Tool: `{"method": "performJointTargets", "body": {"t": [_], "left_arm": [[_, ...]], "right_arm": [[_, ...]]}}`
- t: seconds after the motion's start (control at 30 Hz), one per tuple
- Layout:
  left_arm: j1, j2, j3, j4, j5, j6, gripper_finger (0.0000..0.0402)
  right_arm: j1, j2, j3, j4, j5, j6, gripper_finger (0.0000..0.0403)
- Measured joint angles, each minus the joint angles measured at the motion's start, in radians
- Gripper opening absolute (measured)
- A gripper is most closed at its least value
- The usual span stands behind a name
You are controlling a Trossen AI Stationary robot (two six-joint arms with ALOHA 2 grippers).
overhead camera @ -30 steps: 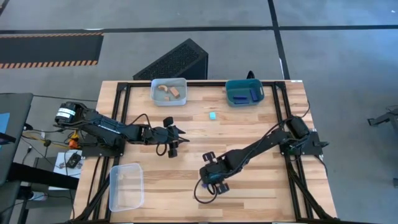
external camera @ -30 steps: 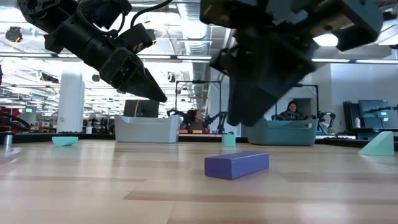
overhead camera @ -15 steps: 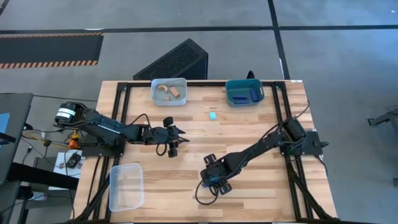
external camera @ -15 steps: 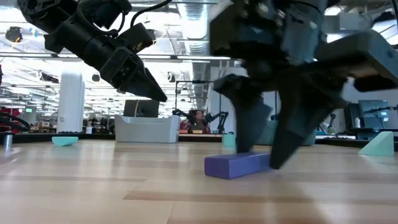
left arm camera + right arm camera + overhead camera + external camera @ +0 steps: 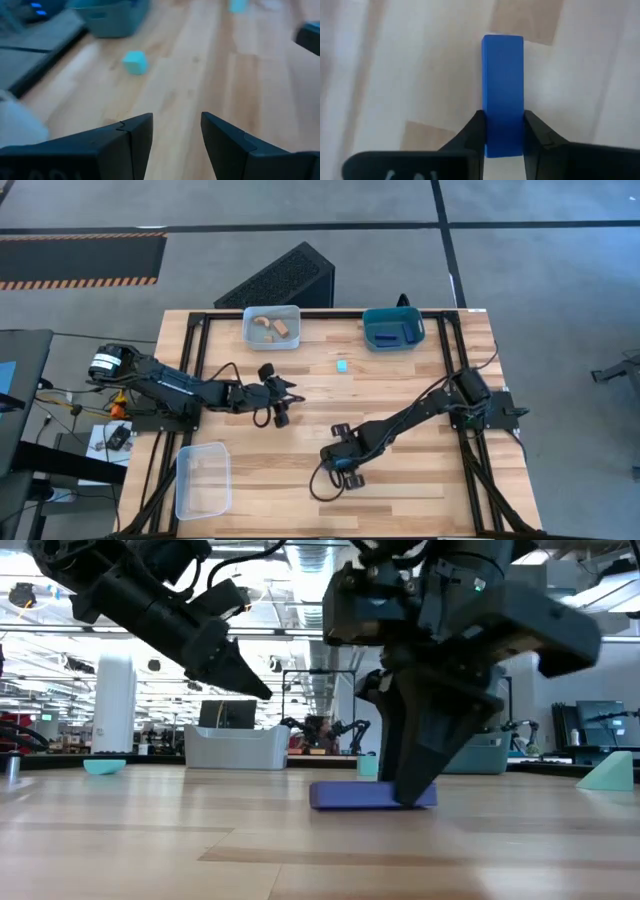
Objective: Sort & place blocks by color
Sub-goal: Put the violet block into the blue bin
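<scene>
Right wrist view showed the right gripper point(image 5: 503, 131) closed on a blue bar point(image 5: 503, 90), one finger pressed on each long side. The bar still lay flat on the wooden table point(image 5: 400, 400), so it was pinched but not yet lifted. This looked like the grab step for that block.

Next, I think, the right arm needed to lift the bar straight up and carry it to the teal bin point(image 5: 392, 327), which stood far from the bar at the back edge of the table. Dark blue pieces seemed to lie in that bin already, so it looked like the right home. The grip had to stay snug so the bar would not slip or twist on the way.

Farther from the bar, off to one side, the left gripper point(image 5: 279, 402) hung above the table with its fingers part way open and nothing in them.

A small cyan cube point(image 5: 342, 366) sat alone between the bar and the teal bin, nearer the bin. Beside the teal bin stood a clear bin point(image 5: 272, 327) with tan wooden pieces point(image 5: 274, 328) inside.
</scene>
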Motion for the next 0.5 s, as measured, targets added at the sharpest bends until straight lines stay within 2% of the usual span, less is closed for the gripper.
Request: {"method": "performJointTargets", "body": {"t": [0.1,0.23,0.33,0.43,0.5], "left_arm": [[0.006,0.000,0.000,0.038,-0.046,0.004,0.0157],[0.042,0.000,0.000,0.070,0.078,0.083,0.0157],[0.079,0.000,0.000,0.067,0.182,0.085,0.0157],[0.116,0.007,0.000,0.078,0.218,0.059,0.0157],[0.142,0.026,0.000,0.101,0.241,0.066,0.0157]], "right_arm": [[-0.014,-0.007,0.000,-0.074,0.099,-0.005,0.0080],[-0.057,-0.008,-0.033,-0.079,0.356,0.017,0.0081],[-0.100,-0.014,-0.105,0.053,0.446,0.063,0.0094],[-0.131,-0.015,-0.198,0.236,0.471,0.073,0.0098],[-0.143,-0.013,-0.242,0.324,0.535,0.075,0.0096]]}}
